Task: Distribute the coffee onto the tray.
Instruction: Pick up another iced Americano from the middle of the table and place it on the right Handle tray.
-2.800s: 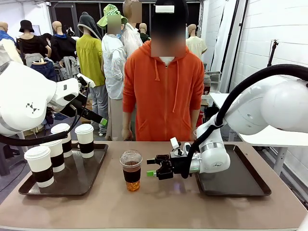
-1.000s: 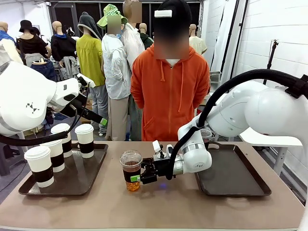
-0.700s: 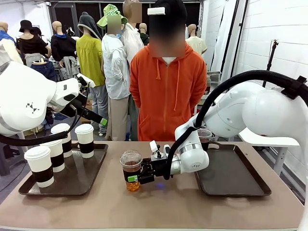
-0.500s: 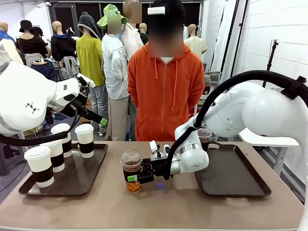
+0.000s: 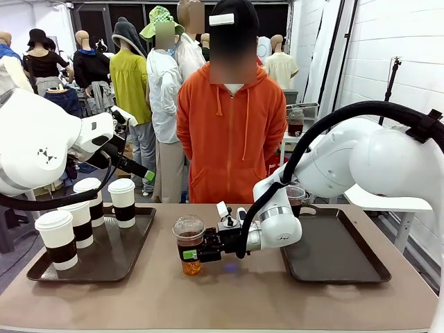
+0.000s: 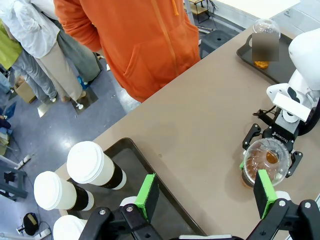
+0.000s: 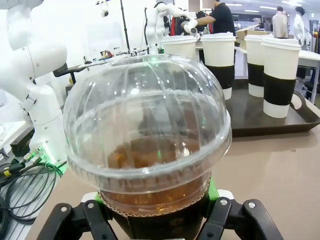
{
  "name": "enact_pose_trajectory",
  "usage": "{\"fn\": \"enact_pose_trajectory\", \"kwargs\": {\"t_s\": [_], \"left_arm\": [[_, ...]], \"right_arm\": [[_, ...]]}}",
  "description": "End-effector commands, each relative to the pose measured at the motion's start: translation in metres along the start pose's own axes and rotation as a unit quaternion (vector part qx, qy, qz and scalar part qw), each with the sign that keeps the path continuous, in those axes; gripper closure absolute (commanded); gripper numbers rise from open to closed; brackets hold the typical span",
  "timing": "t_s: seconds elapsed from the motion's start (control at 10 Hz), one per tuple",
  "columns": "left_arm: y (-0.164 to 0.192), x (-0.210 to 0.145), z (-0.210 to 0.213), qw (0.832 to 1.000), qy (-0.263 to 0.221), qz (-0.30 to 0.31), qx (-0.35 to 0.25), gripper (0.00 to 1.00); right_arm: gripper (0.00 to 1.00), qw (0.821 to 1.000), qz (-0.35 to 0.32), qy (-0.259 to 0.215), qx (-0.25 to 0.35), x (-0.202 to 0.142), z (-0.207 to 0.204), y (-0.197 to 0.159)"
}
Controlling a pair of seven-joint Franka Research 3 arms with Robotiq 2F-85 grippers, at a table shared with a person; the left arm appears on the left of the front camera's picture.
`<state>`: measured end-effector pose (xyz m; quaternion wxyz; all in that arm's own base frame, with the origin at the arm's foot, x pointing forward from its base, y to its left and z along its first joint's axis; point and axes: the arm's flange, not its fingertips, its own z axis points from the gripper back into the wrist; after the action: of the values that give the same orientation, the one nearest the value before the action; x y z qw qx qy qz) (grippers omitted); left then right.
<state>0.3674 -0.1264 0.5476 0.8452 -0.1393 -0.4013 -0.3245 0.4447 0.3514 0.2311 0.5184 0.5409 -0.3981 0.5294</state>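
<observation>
Right gripper (image 5: 192, 254), seen from the front, reaches to mid-table and clamps a clear dome-lidded cup (image 5: 189, 243) between two dark trays; four white paper cups (image 5: 123, 201) stand on the left tray (image 5: 123, 258). Left gripper (image 6: 202, 192), in its wrist view, hangs high with fingers spread, empty. Right wrist view: green pads (image 7: 212, 189) press the cup's sides.

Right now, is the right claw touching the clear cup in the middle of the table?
Touching. In the right wrist view the clear cup sits between the right claw, green pads pressed against both its sides; the front view agrees.
</observation>
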Motion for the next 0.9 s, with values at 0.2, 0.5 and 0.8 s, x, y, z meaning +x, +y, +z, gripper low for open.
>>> {"fn": "enact_pose_trajectory", "kwargs": {"t_s": [0.2,0.5,0.8], "left_arm": [[0.001,0.000,0.000,1.000,-0.001,0.003,-0.001,0.00],[0.001,0.000,0.000,1.000,-0.001,0.003,-0.001,0.00],[0.001,0.000,0.000,1.000,-0.001,0.003,-0.001,0.00]], "right_arm": [[0.22,1.000,0.001,-0.019,0.002,0.046,0.039,0.021],[0.22,1.000,-0.001,0.001,0.003,0.069,0.092,0.051],[0.22,0.999,-0.013,0.025,0.019,0.070,0.159,0.069]]}}
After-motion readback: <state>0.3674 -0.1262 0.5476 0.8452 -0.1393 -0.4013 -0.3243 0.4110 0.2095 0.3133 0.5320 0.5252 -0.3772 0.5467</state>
